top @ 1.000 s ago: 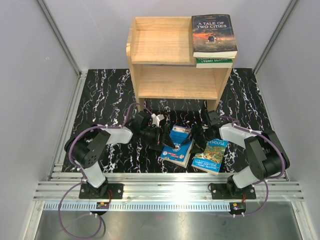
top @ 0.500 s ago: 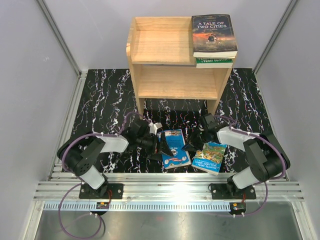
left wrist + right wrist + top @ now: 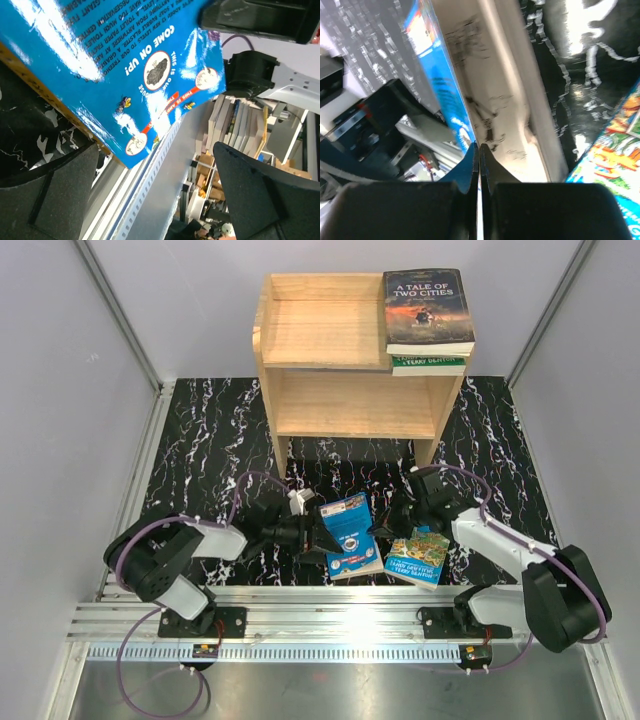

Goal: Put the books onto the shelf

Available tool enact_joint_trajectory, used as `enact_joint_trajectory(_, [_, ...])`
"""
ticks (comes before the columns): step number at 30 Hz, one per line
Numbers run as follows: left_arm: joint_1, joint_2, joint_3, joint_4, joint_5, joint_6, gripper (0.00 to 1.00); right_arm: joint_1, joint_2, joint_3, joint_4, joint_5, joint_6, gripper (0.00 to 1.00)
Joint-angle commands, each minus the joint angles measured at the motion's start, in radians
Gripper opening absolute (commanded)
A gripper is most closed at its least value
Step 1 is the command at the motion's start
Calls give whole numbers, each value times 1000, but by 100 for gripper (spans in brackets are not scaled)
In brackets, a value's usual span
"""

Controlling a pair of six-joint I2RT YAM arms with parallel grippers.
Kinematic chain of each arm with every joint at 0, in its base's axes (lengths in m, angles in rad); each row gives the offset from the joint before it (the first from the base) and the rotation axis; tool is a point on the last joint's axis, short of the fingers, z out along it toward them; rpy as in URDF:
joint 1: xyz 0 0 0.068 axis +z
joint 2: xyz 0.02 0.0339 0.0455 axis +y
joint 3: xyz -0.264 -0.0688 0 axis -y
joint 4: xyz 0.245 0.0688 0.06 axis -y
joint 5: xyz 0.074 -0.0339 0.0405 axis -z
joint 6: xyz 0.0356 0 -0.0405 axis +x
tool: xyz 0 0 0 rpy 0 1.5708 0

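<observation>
Blue book tilts between spread left fingers and closed right fingers.

Grey walls flank a black white-veined mat; aluminium rails border its near edge.

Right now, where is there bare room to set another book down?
The shelf's top is bare left of the stacked Tale of Two Cities; its lower tier is bare too. Crowded: the near mat, where left hand, right hand and two blue books meet.
</observation>
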Motion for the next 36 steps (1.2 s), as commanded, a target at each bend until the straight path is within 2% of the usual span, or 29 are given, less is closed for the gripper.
enact_joint_trajectory(1, [-2, 36, -48, 406, -22, -166, 99, 19, -40, 2, 4, -25, 22, 0])
enact_joint_trajectory(3, [-2, 85, -68, 580, -25, -260, 99, 19, -43, -7, 7, -37, 26, 0])
enact_joint_trajectory(6, [-13, 181, -77, 725, -16, -332, 99, 17, -46, -21, 24, -54, 43, 0])
enact_joint_trajectory(9, [-20, 231, -89, 729, -30, -331, 99, 19, -61, -20, 48, -75, 79, 0])
enact_joint_trajectory(17, [-25, 209, -173, 682, -101, -285, 99, 20, -133, 78, 1, -84, 119, 0])
enact_joint_trajectory(20, [-25, 237, -183, 763, -116, -318, 99, 19, -124, 137, -27, -91, 116, 0])
enact_joint_trajectory(27, [-29, 422, -195, 1153, -167, -493, 99, 19, -86, 244, -53, -115, 119, 0])
enact_joint_trajectory(32, [-43, 461, -171, 1152, -202, -504, 99, 19, -71, 258, -45, -141, 135, 0])
enact_joint_trajectory(36, [-46, 450, -146, 1152, -231, -519, 99, 19, -89, 205, -32, -152, 149, 0])
